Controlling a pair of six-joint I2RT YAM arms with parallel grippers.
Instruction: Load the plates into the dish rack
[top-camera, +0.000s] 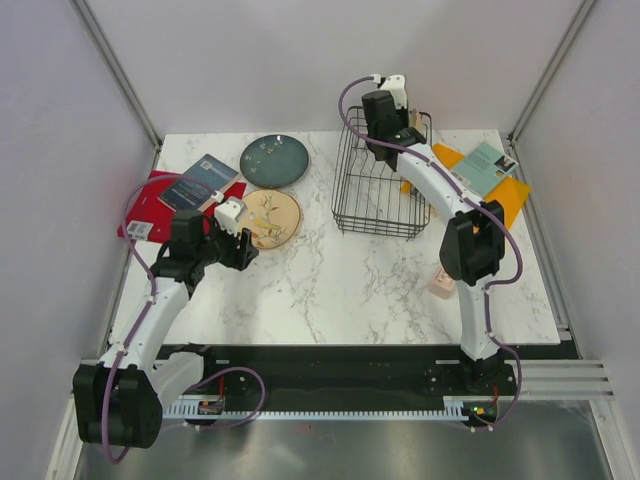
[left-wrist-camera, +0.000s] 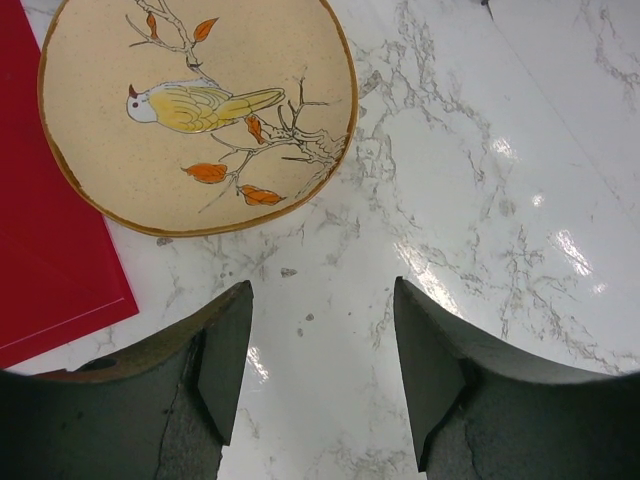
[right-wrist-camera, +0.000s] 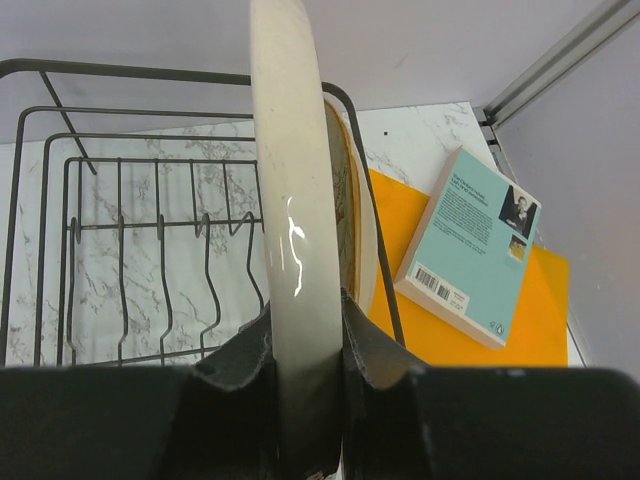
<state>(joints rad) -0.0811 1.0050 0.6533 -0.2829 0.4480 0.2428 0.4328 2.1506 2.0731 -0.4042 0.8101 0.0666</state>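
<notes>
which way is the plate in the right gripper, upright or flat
Upright: the plate stands on edge, clamped in the right gripper.

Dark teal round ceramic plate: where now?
Top view: the dark teal plate lies flat left of the rack, behind the cream bird-painted plate, beside the dark blue book.

A teal book (right-wrist-camera: 470, 250) lies on an orange board (right-wrist-camera: 525, 315), a dark book (top-camera: 200, 182) on a red board (top-camera: 138, 218).

Bare tabletop (left-wrist-camera: 470, 200) lies open between left pincer (left-wrist-camera: 322, 360) and bird plate (left-wrist-camera: 190, 150).
</notes>
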